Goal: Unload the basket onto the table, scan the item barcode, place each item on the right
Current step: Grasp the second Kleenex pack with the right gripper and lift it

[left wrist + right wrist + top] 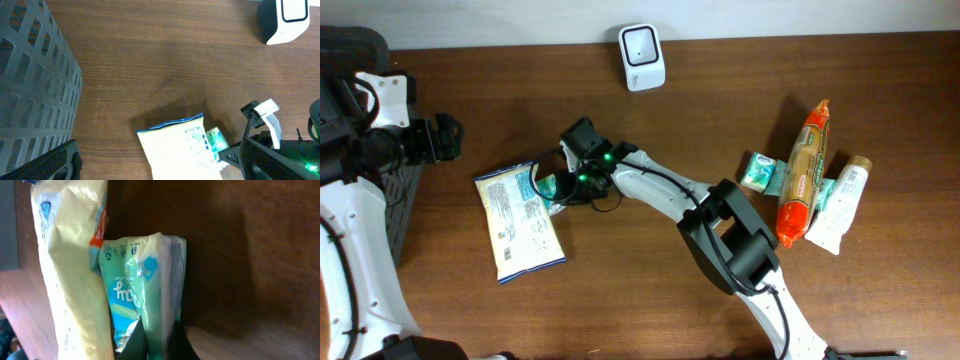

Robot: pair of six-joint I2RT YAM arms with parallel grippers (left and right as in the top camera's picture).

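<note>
Though pinched tight, not scanned yet. Talking here about the small green packet (140, 290), down on the left half of the brown table (720, 120), pressed right up against the side of the big white and blue bag (520, 220). Held at one end by the right gripper (558, 185), with both fingers (182, 347) shut on the thin edge. Hard to tell whether lifted off the wood or only resting on it. So, grabbing looks done. Picking up looks just begun, at best. Left to do, most likely: lift up, carry over to the white scanner (642, 57) at the far edge of the table, and turn to show the stripes to its little window. Cannot spot any stripes on the side showing here, so may need a flip on the way. Quite a long trip from packet to scanner, with only bare wood between. Over at the left, near the dark basket (30, 75), look at the left gripper (440, 138): wide open, holding nothing, well away from the packet. Far off on the right side, see three more things lying in a bunch: an orange packet (803, 170), a second green packet (758, 172) and a white tube (840, 200). None touched by any gripper. Maybe waiting for a turn at the scanner too.
</note>
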